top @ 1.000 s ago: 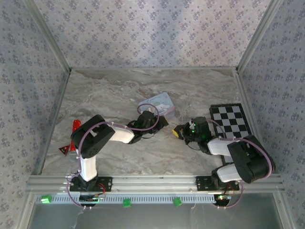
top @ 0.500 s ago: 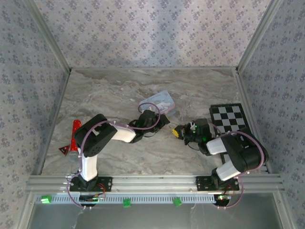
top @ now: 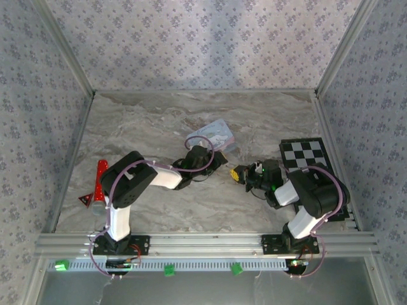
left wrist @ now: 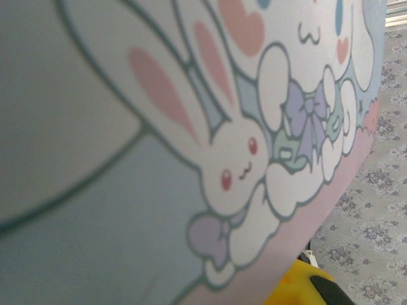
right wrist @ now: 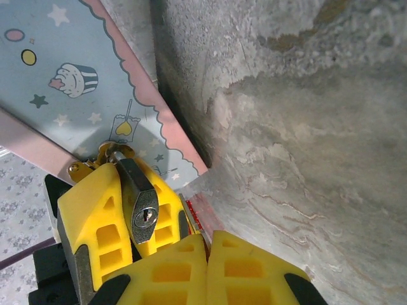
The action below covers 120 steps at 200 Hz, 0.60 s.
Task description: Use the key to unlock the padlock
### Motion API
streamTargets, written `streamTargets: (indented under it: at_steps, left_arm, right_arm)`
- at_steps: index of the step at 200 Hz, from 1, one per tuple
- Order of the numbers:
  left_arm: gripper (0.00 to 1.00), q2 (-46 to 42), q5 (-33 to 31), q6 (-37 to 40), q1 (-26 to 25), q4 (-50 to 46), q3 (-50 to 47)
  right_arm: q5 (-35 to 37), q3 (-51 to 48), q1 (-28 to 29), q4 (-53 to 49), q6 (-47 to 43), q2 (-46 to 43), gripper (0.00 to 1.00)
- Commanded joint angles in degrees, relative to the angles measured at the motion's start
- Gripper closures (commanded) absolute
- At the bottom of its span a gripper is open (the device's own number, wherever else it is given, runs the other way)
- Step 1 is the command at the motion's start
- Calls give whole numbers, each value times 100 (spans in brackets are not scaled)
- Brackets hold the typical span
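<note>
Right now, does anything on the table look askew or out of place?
The pale blue cartoon tin looks askew: tilted, one end seemingly lifted where the left gripper clamps the padlock at its edge.

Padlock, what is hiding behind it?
Behind the padlock is the pale blue tin with a cupcake picture. The left hand holds the padlock, and its yellow fingers cover the sides and some of the tin.

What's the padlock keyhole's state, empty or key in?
Empty. In the right wrist view the padlock turns its keyhole end toward the camera, and the slot is bare with nothing inserted.
</note>
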Motion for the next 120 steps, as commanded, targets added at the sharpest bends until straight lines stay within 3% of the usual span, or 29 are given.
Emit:
streamTargets:
  at_steps: [1,120]
  left_arm:
    - [85,426,440,-760,48,-568,-115]
    - [85,459,419,-685,101,-605,-56]
  right_arm:
    - [-103,-68,-52,372,160,90,100]
    - [136,-340,-86,693,346,-178,100]
